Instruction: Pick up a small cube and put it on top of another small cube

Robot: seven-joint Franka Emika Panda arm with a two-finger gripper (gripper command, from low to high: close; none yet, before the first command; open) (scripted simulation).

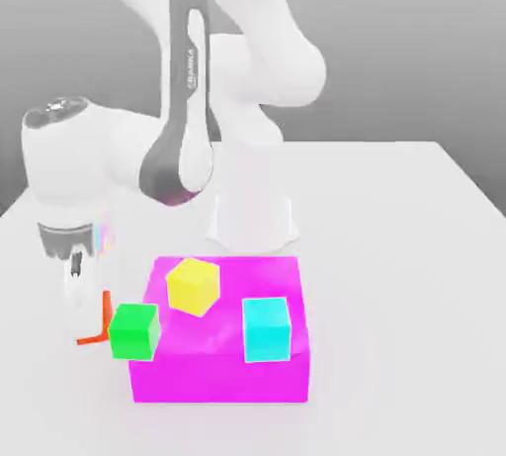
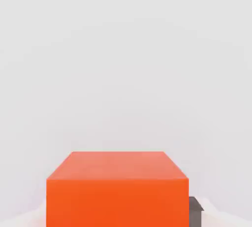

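Observation:
The small cube (image 2: 117,191) is plain red-orange and sits close under the hand, with a dark finger pad (image 2: 196,210) pressed against one of its sides. In the exterior view only thin strips of the small cube (image 1: 105,314) show, between a white finger and the green cube (image 1: 133,331). My gripper (image 1: 85,312) hangs low over the table at the exterior view's left, shut on the small cube, which rests on the table. The green cube stands right beside it, against the magenta block's corner.
A big magenta block (image 1: 222,370) lies in front of the arm's base, with a yellow cube (image 1: 193,286) and a cyan cube (image 1: 267,328) on top. The white table (image 1: 415,276) stretches out to the exterior view's right.

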